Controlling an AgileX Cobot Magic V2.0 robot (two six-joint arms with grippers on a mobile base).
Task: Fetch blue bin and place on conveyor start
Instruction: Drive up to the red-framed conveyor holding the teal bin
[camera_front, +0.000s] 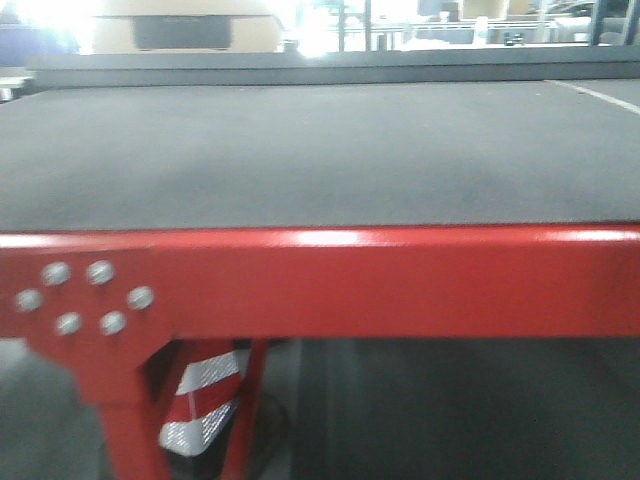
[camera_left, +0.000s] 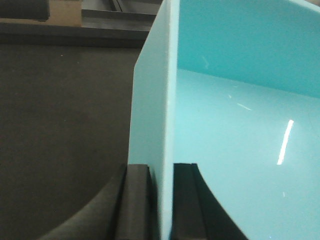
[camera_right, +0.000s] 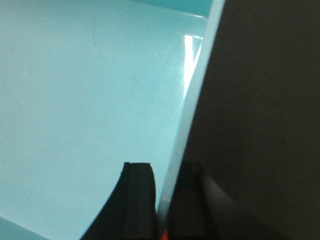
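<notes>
The blue bin fills the left wrist view as a pale turquoise tub, its left wall running up between my left gripper's fingers, one outside and one inside. That gripper is shut on the wall. In the right wrist view the bin shows its inside, and my right gripper is shut on its right wall. The conveyor start is a wide dark grey belt with a glossy red front edge. Neither the bin nor the grippers appear in the front view. Dark surface lies beside the bin.
A red frame leg with a bolted plate stands under the belt at the left. An orange and white reflective cone sits behind it. A beige object and bright windows lie beyond the belt's far end.
</notes>
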